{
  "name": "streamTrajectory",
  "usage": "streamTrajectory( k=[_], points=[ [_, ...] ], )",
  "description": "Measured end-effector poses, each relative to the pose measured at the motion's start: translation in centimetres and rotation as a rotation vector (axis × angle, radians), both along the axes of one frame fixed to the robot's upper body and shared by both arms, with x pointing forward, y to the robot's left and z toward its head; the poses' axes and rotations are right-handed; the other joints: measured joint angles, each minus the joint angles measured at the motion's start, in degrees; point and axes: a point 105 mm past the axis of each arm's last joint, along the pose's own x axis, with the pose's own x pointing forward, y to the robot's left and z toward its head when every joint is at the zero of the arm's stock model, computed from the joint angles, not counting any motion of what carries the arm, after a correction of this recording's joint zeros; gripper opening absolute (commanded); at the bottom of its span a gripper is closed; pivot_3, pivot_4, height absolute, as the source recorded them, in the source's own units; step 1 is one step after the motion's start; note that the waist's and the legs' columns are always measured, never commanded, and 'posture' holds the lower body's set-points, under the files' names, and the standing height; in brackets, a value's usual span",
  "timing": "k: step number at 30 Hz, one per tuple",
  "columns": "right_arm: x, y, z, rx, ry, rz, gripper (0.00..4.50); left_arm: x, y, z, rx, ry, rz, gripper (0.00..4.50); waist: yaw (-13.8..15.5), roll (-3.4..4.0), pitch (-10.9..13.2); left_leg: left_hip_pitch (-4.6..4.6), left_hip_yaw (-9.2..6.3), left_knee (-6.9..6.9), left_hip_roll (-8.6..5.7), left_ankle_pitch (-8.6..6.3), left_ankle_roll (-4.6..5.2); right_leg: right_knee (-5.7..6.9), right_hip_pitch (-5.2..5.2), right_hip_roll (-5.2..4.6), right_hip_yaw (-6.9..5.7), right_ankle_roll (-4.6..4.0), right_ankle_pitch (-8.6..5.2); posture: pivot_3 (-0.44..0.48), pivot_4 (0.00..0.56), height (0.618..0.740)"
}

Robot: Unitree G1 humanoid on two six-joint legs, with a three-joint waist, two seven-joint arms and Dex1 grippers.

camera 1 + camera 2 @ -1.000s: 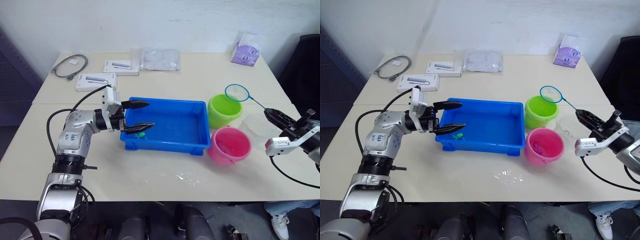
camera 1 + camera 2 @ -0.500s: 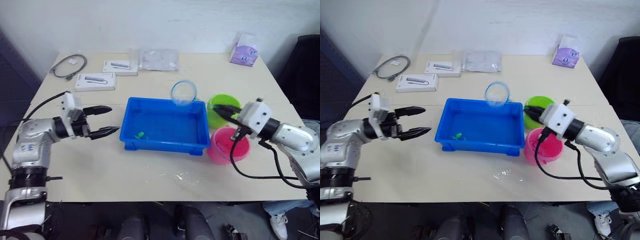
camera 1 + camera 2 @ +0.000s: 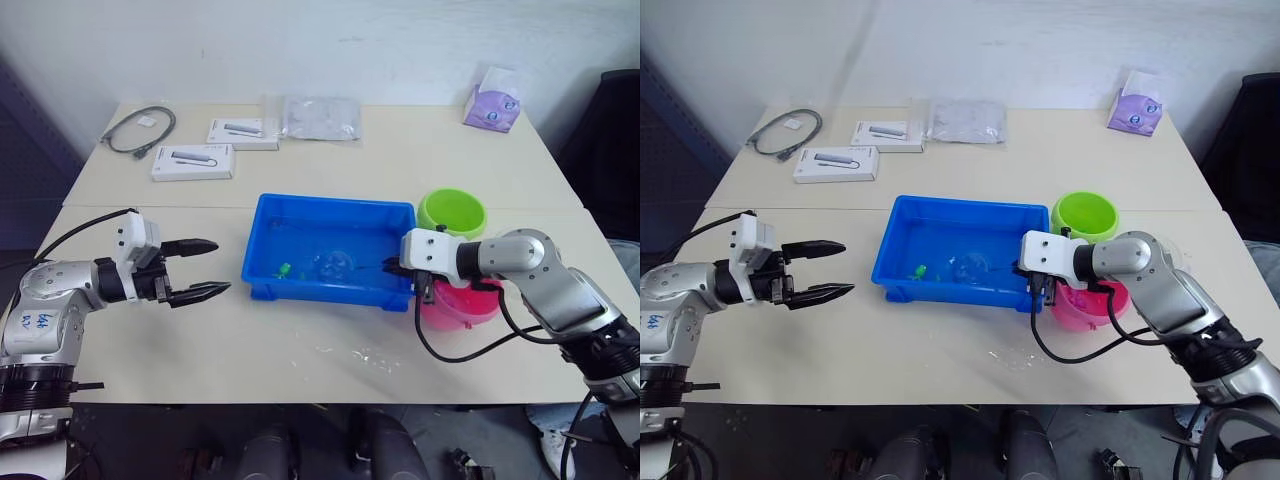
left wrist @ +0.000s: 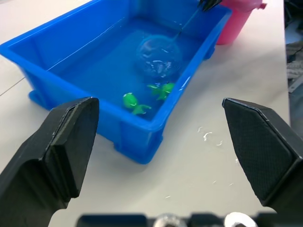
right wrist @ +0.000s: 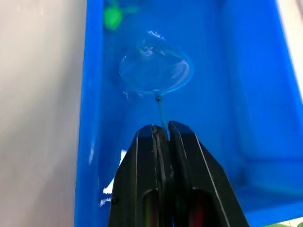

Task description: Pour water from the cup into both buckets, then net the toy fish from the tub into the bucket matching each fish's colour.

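The blue tub [image 3: 330,205] sits mid-table with water in it. The net's hoop [image 3: 333,263] lies down in the water, and its thin handle runs to my right gripper [image 3: 393,268], which is shut on it at the tub's right end. Two green toy fish [image 4: 131,101] float near the tub's front left, just beside the hoop [image 4: 158,56]. The green bucket [image 3: 451,212] stands right of the tub, and the pink bucket [image 3: 455,305] stands in front of it, partly behind my right arm. My left gripper [image 3: 210,270] hangs open left of the tub, holding nothing. The cup is hidden.
Two white boxes [image 3: 193,162] [image 3: 243,133], a grey cable [image 3: 140,130] and a clear plastic bag [image 3: 320,118] lie along the table's back. A purple tissue pack [image 3: 490,105] sits at the back right. Water drops [image 3: 360,353] mark the table in front of the tub.
My right gripper brought the net from over the green bucket, across the tub's far rim and down into the water. My left gripper drew back from above the tub to the left.
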Motion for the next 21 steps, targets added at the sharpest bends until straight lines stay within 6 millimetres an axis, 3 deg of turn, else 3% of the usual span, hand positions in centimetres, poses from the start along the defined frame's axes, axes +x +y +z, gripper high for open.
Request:
streamTrajectory(
  k=[5,11,21],
  points=[
    [1.0,1.2,-0.3,-0.032,0.025,0.069,0.0,-0.7,0.1,0.1,0.05,0.011,-0.014,4.47,-0.84,0.0,0.0,0.0,-0.02,-0.01,0.02,0.01,-0.02,0.02,0.01,0.02,-0.02,0.0,0.0,0.0,0.15,0.74],
    [0.4,4.0,-0.6,0.034,0.131,0.177,0.0,-0.8,-0.2,0.5,0.125,0.013,-0.064,4.47,-0.87,0.02,0.01,-0.01,-0.02,0.0,0.01,0.01,-0.03,0.04,0.0,0.04,-0.03,0.0,0.0,0.0,0.15,0.74],
    [0.6,3.6,1.5,0.149,0.211,0.135,0.0,-0.2,0.1,0.9,0.179,0.004,-0.087,4.47,-0.94,0.03,0.02,-0.04,0.0,-0.02,0.01,0.0,-0.04,0.03,-0.04,0.06,-0.03,0.0,0.0,0.0,0.15,0.74]
  ],
)
